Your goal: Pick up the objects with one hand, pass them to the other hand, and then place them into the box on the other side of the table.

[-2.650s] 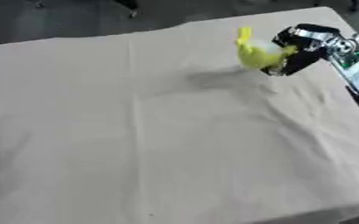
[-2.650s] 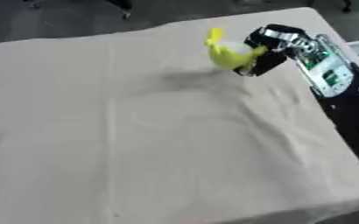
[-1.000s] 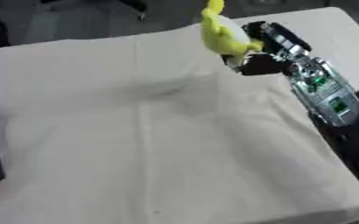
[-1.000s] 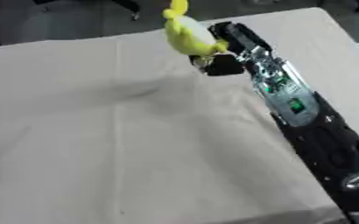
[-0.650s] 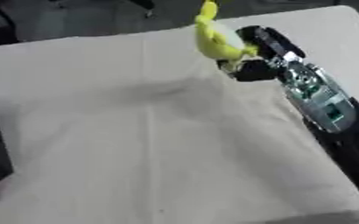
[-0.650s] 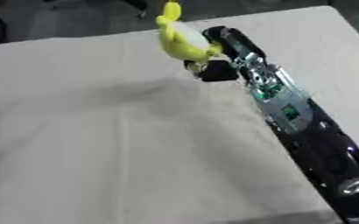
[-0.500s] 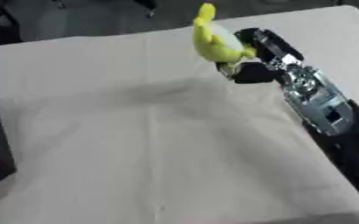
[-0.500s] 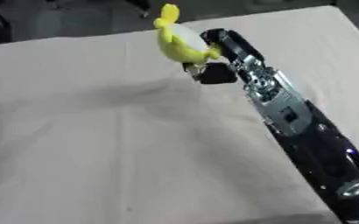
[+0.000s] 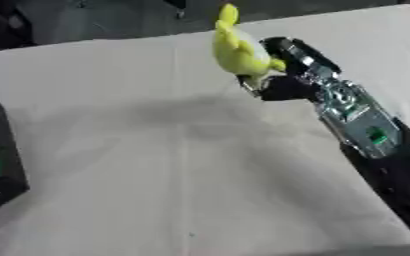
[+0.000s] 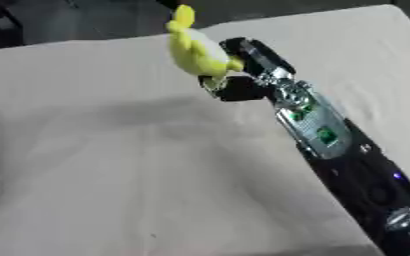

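Right hand (image 9: 274,87) has its fingers curled round the yellow plush toy (image 9: 239,47), now carried above the cloth-covered table (image 9: 156,165) and further toward 9 o'clock than 2.6 s ago, when it was near the 2 o'clock edge. Black box (image 9: 3,165) has entered view at 9 o'clock as the head turns. Left hand not visible, so handover judged not yet begun.

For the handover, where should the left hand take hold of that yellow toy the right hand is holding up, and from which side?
Probably by its upper end. The right hand has its fingers curled round the lower part of the yellow toy, which is held above the table, so the narrow top sticks up free. Coming in from the robot's left, the side facing away from the right hand's palm, should keep the two hands from colliding.
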You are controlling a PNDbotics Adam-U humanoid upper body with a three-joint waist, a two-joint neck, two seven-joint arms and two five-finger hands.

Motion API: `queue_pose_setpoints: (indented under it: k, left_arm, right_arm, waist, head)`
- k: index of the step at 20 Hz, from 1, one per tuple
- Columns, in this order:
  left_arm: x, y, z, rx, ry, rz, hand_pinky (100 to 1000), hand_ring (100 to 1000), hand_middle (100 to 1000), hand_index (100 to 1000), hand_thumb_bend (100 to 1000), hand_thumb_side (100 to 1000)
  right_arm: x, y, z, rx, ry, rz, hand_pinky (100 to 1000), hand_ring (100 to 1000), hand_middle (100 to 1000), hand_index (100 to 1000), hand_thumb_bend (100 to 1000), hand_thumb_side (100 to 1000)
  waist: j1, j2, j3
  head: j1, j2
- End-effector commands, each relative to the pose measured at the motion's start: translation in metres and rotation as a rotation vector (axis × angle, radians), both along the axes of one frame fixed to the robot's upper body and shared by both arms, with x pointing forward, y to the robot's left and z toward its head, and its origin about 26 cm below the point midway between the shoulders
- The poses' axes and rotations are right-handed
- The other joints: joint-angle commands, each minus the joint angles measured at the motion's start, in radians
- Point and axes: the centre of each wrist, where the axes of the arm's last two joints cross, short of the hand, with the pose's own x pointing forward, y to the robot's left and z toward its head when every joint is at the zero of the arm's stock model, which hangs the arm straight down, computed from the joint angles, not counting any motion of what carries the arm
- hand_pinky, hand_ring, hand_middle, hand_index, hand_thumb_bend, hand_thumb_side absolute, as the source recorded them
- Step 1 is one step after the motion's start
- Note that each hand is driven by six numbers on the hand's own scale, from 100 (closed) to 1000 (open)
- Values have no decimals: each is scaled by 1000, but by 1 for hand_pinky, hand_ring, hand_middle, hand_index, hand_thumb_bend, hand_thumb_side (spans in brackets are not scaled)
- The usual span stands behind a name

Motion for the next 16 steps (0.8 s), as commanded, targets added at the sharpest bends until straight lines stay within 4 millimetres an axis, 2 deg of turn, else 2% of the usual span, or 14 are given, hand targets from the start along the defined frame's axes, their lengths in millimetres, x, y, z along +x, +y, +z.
queue_pose_setpoints:
  k: [1, 7, 16]
  left_arm:
    - [-4, 3, 15, 72, -13, -17, 805, 683, 682, 768, 695, 463]
    - [-3, -11, 19, 171, 29, -98, 806, 696, 693, 775, 697, 460]
    - [-5, -58, 25, 299, 77, -211, 818, 727, 732, 797, 705, 471]
  right_arm:
    - [-4, 6, 14, 1, -30, 71, 787, 635, 440, 475, 151, 100]
    - [-6, 14, 11, -24, -16, 119, 788, 636, 440, 475, 151, 100]
    - [-1, 27, 3, -48, -12, 144, 790, 651, 444, 476, 150, 100]
  waist:
    - [11, -38, 3]
    - [14, -40, 8]
    - [17, -49, 24]
  head:
    - [6, 1]
    - [3, 0]
    - [-22, 12]
